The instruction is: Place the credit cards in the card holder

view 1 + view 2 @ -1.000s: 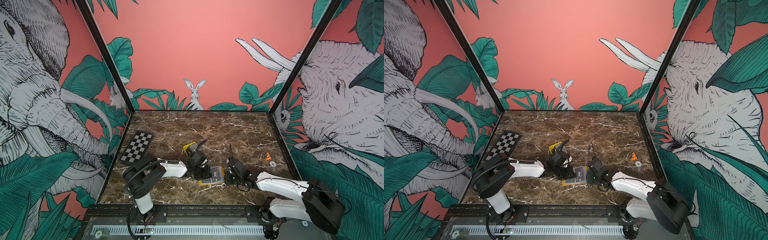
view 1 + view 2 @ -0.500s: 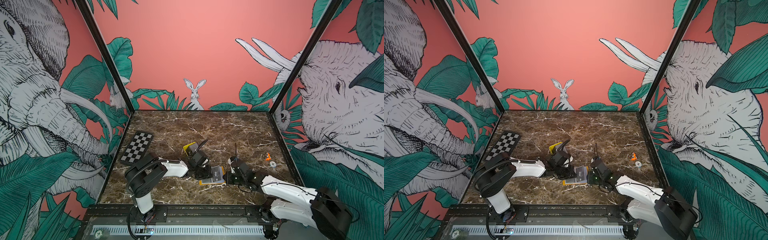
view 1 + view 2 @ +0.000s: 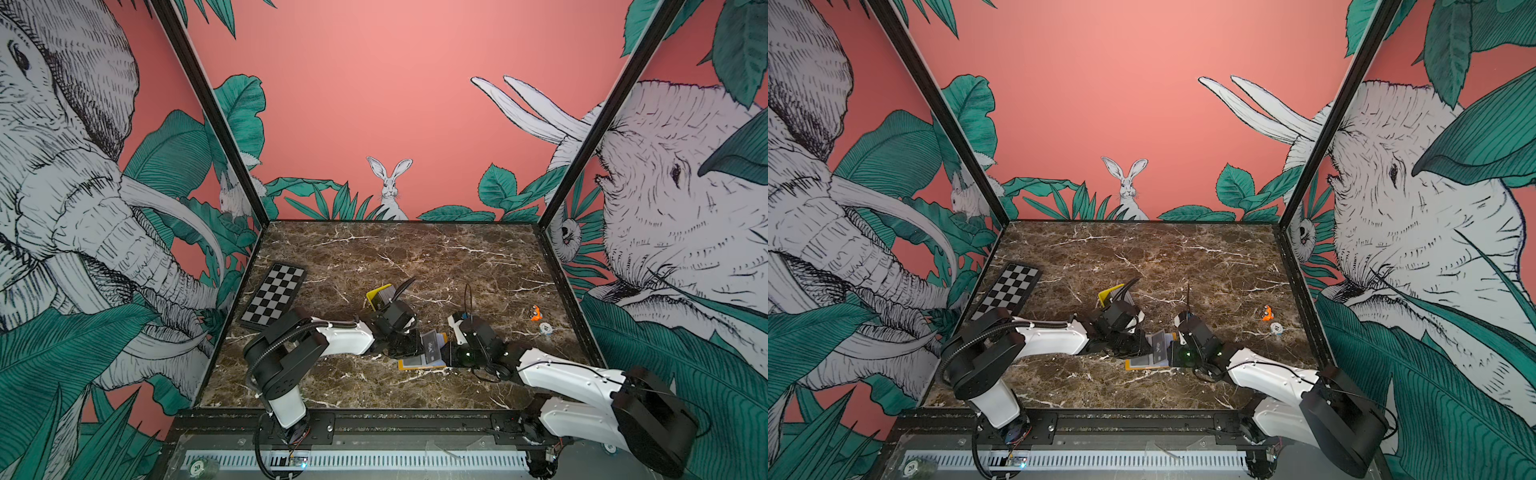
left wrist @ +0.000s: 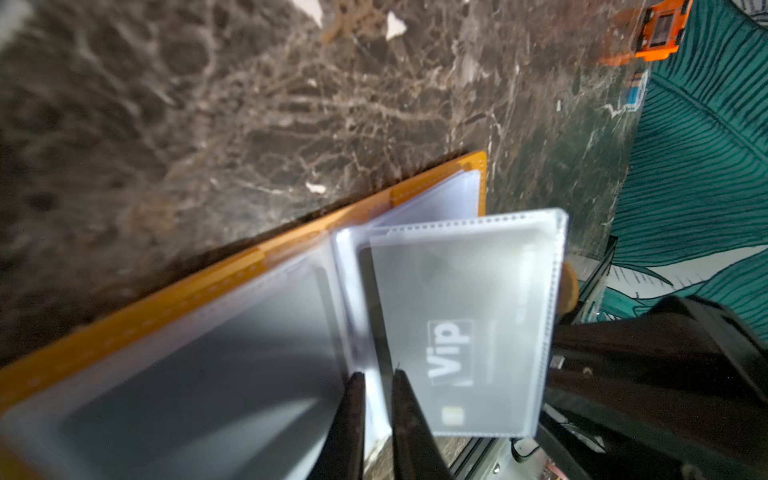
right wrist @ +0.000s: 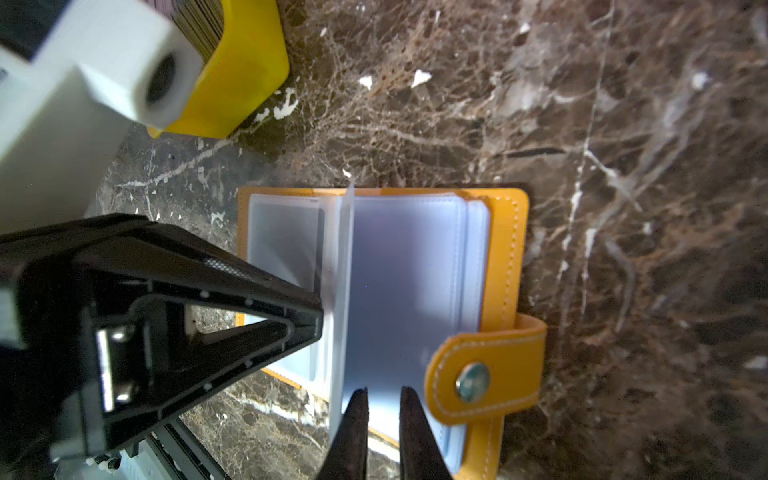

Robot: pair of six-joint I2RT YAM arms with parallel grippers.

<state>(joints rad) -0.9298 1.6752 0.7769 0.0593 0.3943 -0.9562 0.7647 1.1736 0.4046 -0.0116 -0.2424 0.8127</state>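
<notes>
Both top views: high, front, looking down on whole table — wrist cameras close, sharing card holder.

Marble table bears card holder, yellow tray, checkerboard plate, and seemingly an orange toy.

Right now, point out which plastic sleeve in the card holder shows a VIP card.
The one sleeve standing up from the open card holder: a card with white VIP lettering shows through it. The sleeves lying flat show no lettering.
</notes>
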